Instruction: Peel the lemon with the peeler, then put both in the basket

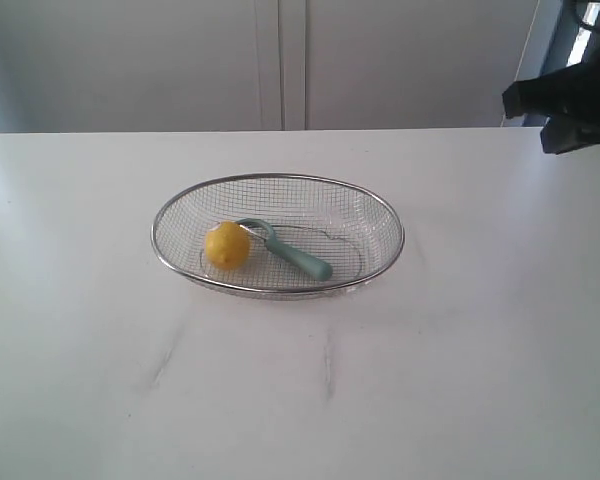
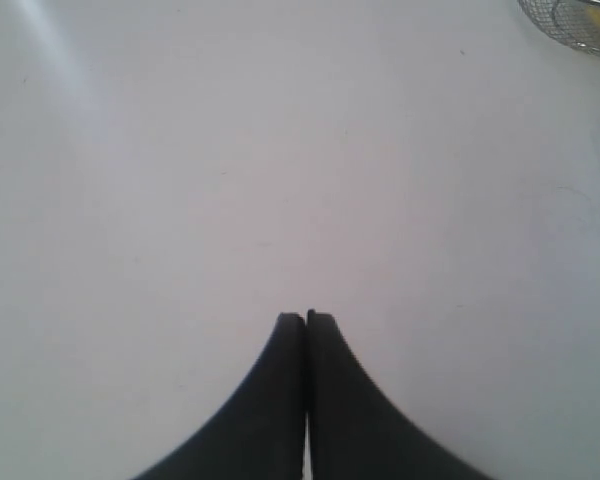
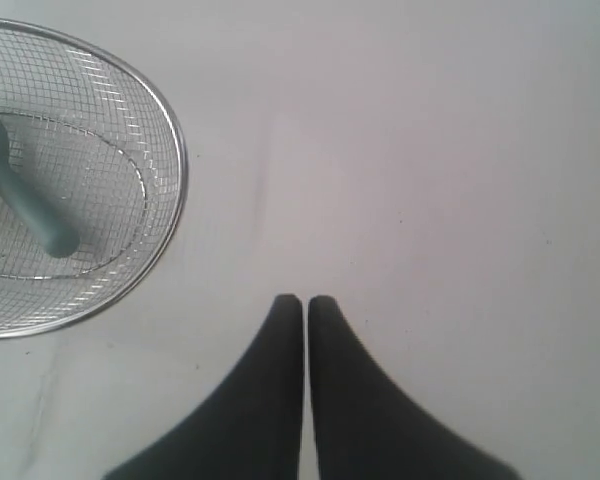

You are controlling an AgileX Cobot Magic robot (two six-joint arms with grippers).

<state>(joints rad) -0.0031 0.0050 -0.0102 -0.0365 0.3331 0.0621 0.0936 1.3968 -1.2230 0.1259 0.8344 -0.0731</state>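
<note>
The silver wire-mesh basket (image 1: 385, 215) stands in the middle of the white table. Inside it the yellow lemon (image 1: 227, 245) lies at the left, and the peeler (image 1: 298, 257) with its teal-green handle lies beside it, blade head next to the fruit. The right wrist view shows the basket's rim (image 3: 179, 175) and the peeler handle (image 3: 30, 210). My right gripper (image 3: 306, 300) is shut and empty over bare table, apart from the basket. My left gripper (image 2: 306, 317) is shut and empty over bare table; a corner of the basket (image 2: 570, 35) shows far off.
The dark bulk of an arm (image 1: 570, 105) shows at the exterior view's upper right edge, above the table in front of its far corner. Pale cabinet doors stand behind the table. Faint grey scuff marks (image 1: 328, 365) lie on the table in front of the basket.
</note>
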